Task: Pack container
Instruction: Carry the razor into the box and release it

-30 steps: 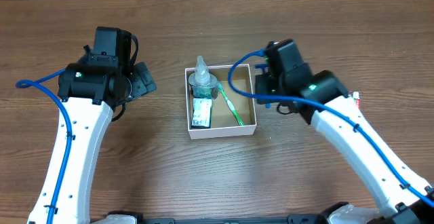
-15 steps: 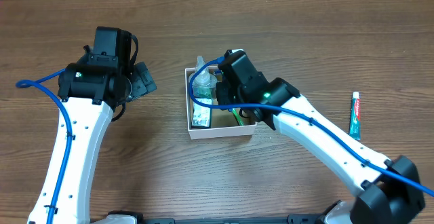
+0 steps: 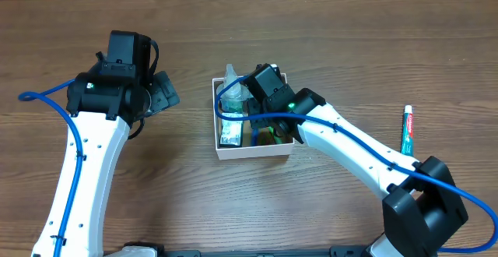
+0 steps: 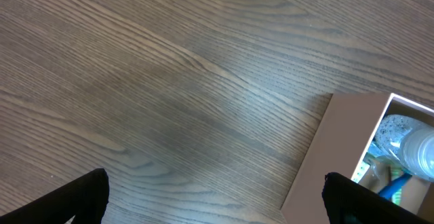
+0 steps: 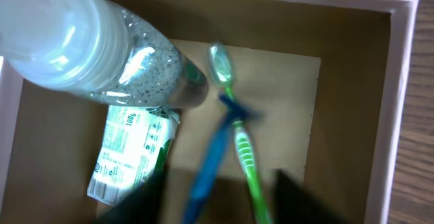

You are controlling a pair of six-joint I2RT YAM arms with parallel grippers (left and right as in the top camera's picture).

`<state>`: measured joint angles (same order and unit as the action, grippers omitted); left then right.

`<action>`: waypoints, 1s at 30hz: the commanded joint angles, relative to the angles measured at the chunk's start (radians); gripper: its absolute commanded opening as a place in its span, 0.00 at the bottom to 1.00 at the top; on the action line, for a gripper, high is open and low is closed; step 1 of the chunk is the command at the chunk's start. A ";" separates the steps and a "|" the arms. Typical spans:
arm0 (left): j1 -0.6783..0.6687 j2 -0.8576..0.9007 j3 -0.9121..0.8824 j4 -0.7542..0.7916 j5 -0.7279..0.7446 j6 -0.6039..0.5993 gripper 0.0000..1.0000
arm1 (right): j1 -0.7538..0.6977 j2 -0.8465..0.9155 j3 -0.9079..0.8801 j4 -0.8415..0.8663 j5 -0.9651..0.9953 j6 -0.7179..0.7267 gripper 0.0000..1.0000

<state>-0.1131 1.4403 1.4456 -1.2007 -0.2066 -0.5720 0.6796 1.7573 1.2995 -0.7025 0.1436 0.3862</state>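
The container is a shallow white-walled box with a brown inside, at the table's middle. In it lie a clear bottle, a white-and-green sachet, a green toothbrush and a blurred blue-handled item. My right gripper hangs low over the box's inside, jaws apart, with the blue handle loose between them and touching neither. My left gripper stands open over bare table left of the box, whose outer wall shows by its right finger.
A toothpaste tube lies on the wooden table to the right of the box, beside my right arm. Blue cables run along both arms.
My right arm swung from the container's right side to over its inside, and its jaws went from shut to apart. The blue-handled item now lies in the box. The left arm stayed still.
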 commanded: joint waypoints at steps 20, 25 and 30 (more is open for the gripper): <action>0.002 -0.010 0.016 0.001 -0.013 0.015 1.00 | -0.306 -0.575 0.053 -0.229 0.178 0.000 1.00; 0.002 -0.010 0.016 0.001 -0.013 0.015 1.00 | -0.344 -0.577 0.050 -0.228 0.177 0.000 1.00; 0.002 -0.010 0.016 0.001 -0.013 0.015 1.00 | -0.344 -0.570 0.050 -0.228 0.177 0.000 1.00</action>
<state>-0.1131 1.4403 1.4456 -1.2007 -0.2070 -0.5720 0.3397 1.1877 1.3289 -0.9306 0.3141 0.3882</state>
